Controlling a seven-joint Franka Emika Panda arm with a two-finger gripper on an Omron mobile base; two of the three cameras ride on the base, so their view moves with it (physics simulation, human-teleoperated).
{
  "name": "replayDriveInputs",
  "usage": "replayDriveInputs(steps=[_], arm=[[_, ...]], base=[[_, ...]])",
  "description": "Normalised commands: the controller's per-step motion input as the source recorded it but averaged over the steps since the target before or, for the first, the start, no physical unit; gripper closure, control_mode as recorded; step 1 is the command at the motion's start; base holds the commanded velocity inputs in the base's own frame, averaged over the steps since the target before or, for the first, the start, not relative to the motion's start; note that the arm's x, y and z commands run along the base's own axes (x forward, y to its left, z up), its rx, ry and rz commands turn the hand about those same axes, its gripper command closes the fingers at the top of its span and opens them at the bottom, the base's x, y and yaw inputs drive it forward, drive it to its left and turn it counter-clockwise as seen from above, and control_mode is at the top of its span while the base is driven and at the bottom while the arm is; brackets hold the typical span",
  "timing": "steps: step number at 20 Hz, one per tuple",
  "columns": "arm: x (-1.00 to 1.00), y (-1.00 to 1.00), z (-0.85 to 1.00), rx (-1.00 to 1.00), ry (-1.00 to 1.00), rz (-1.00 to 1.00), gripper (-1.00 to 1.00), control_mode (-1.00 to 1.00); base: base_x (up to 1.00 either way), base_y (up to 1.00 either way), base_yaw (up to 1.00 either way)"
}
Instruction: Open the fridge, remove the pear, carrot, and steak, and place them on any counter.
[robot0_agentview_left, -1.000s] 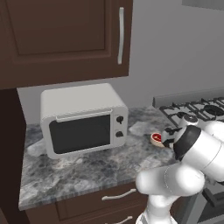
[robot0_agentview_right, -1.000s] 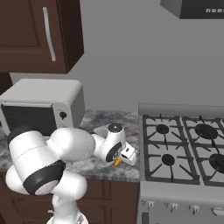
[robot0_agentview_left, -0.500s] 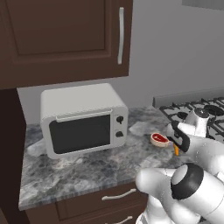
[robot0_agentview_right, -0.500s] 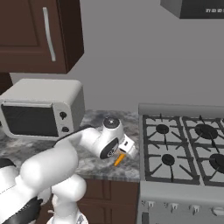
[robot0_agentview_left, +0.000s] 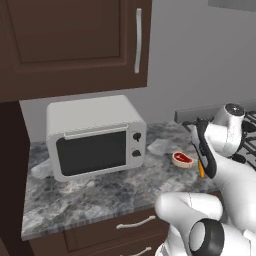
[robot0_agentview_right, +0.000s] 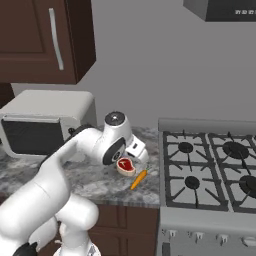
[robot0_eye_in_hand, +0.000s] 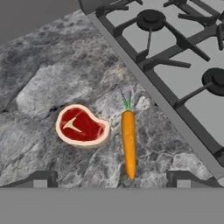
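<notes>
The hand (robot0_eye_in_hand: 111, 177) hovers above the worktop (robot0_eye_in_hand: 39, 87), pointing down at it, jaws spread wide and holding nothing. Between the fingertips lies the carrot (robot0_eye_in_hand: 128, 142), near the worktop's stove-side edge, with the steak (robot0_eye_in_hand: 81, 125) just beside it.

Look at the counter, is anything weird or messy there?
A little odd: a raw steak and a carrot lie bare on the stone counter, no plate under them, beside the stove. They sit side by side without touching. Nothing looks spilled or broken.
</notes>
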Motion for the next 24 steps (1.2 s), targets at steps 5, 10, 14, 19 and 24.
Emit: replayDriveInputs(steps=[5, 10, 14, 19, 24], arm=[[-0.41, 0.25, 1.0, 0.0, 0.01, 0.0, -1.0, -1.0], [-0.59, 0.35, 1.0, 0.0, 0.0, 0.0, -1.0, -1.0], [-0.55, 0.64, 0.97, -0.01, 0.0, 0.1, -1.0, -1.0], [-0.62, 0.96, 0.75, -0.12, -0.07, 0.16, -1.0, -1.0], [-0.68, 0.64, 0.47, -0.17, -0.07, 0.2, -1.0, -1.0]], base=[[0.0, 0.0, 0.0], [0.0, 0.0, 0.0], [0.0, 0.0, 0.0], [0.0, 0.0, 0.0], [0.0, 0.0, 0.0]])
